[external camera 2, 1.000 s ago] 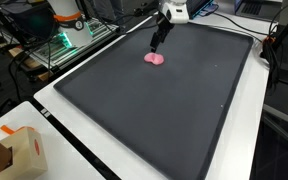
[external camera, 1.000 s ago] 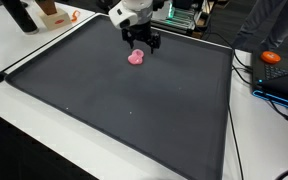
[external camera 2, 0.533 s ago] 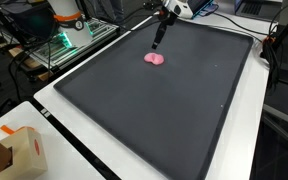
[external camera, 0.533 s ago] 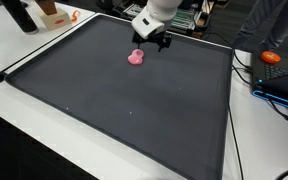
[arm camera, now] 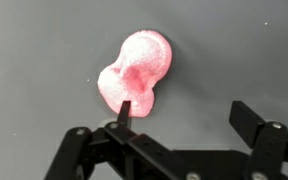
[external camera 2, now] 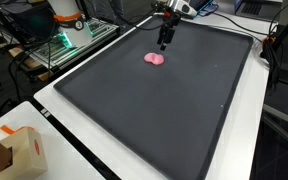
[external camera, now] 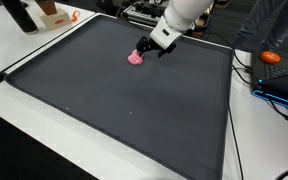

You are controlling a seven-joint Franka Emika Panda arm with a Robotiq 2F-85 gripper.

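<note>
Even indoor light, soft wrist focus

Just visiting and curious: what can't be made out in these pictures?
- Pink lump: what it is; tiny in both exterior views, glare-washed in the wrist view.
- Gripper: its base, cut off by the wrist view's bottom edge.
- Cardboard box: cut off by an exterior view's corner.
</note>
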